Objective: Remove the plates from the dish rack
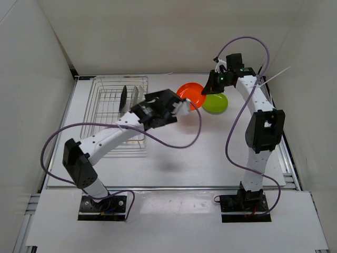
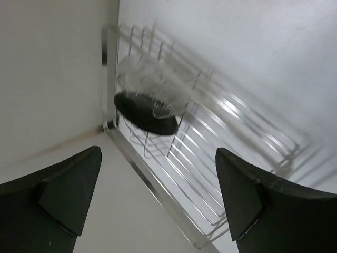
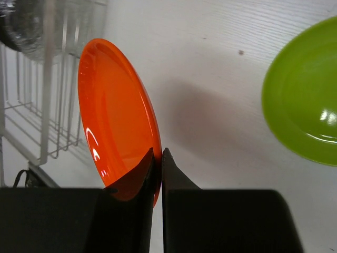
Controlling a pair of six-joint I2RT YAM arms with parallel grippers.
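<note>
Plates sit in two places. In the rectangular silver wire dish rack (image 1: 105, 92) at the far left of the white table (image 1: 210, 153), we see the glossy black round plate (image 1: 123, 98) and the clear glass round plate (image 1: 135, 96). They stand on edge side by side, the black one to the left.

Right of the rack, the lime green shallow round plate (image 1: 217, 103) lies flat on the table. The orange round plate (image 3: 116, 116) is tilted, just beside the green one and between it and the rack. We cannot tell whether it touches the table.

The right gripper (image 3: 159, 153) pinches the orange plate's rim, its two black fingers pressed together with the lip between them. The left gripper (image 2: 158, 158) is spread wide with nothing between its fingers. Its wrist view is blurred and looks across the rack at the black and glass plates. From above, we find this gripper near the orange plate.
</note>
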